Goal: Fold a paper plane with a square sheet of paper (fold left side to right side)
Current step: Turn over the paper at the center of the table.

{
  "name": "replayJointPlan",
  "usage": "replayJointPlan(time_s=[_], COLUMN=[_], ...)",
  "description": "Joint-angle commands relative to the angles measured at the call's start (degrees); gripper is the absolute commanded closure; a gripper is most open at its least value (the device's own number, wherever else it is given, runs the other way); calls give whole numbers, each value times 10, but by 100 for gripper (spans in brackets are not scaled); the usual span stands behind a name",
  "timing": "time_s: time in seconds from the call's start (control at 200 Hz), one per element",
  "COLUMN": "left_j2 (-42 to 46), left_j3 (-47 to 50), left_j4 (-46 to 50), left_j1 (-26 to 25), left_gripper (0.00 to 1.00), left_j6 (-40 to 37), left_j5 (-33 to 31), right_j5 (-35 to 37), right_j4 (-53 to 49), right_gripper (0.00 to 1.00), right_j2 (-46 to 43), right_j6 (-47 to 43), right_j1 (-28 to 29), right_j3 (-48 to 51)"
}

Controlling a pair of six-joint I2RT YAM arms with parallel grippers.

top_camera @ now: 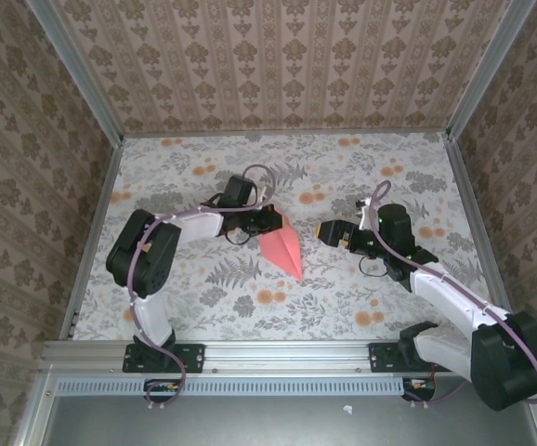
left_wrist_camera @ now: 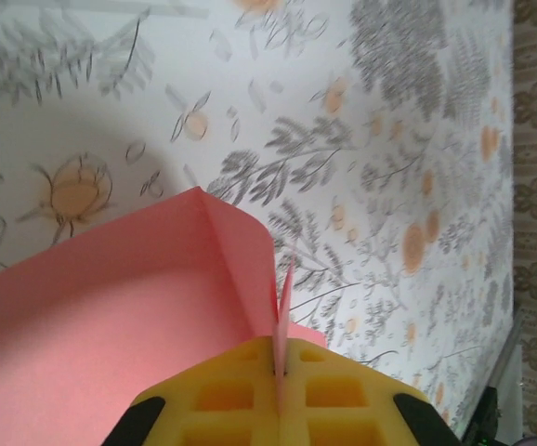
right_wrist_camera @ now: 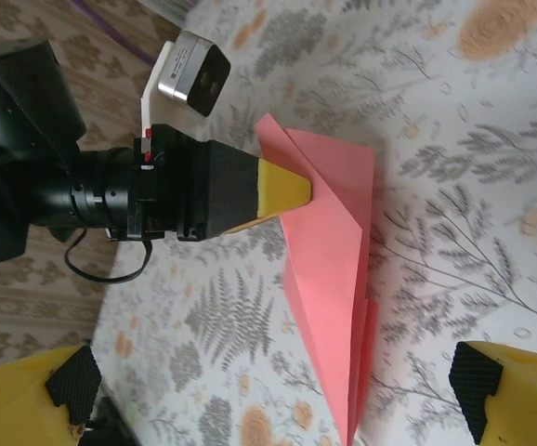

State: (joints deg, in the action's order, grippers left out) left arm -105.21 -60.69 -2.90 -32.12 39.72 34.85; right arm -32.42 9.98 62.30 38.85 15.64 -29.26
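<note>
Two yellow finger pads (left_wrist_camera: 241,400) of the left end effector (left_wrist_camera: 281,362) sit at the bottom edge of the left wrist view. They are pressed together on an upright crease of the salmon-pink paper plane (left_wrist_camera: 111,325), and a folded flap of the plane spreads across the lower left of that frame.

Seen from overhead, the plane lies at the centre of the flower-print table (top_camera: 389,288). Its broad end is at the left end effector's tip and its sharp point is aimed toward the lower right of the frame. The right end effector (top_camera: 328,229) hangs just right of centre, clear of the paper, with its jaws spread wide.

In the right wrist view, the right end effector's own yellow fingers (right_wrist_camera: 515,390) stand in the two bottom corners, well apart. The plane runs down the middle of the frame between them, farther off. The left end effector's yellow tip reaches in from the left there and meets the plane's upper part. A small silver camera (right_wrist_camera: 190,74) rides above it at upper left.
</note>
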Motion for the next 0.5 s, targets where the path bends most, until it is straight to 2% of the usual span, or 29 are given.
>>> replayJointPlan(time_s=[0.0, 0.19, 0.29, 0.495], left_j2=[70, 150, 179, 210], left_j3=[-35, -73, -89, -123], left_j4=[-3, 13, 0, -32], left_j1=[26, 56, 83, 91], left_gripper=[97, 98, 100, 100], left_j6=[-35, -50, -36, -4], left_j5=[43, 81, 100, 132], right_j5=[-65, -130, -178, -217], right_j4=[62, 112, 204, 344], right_gripper=[0, 0, 0, 0], right_j2=[-3, 54, 95, 170], right_j6=[23, 23, 61, 136], right_j1=[-13, -19, -17, 13], right_j3=[-11, -59, -74, -104])
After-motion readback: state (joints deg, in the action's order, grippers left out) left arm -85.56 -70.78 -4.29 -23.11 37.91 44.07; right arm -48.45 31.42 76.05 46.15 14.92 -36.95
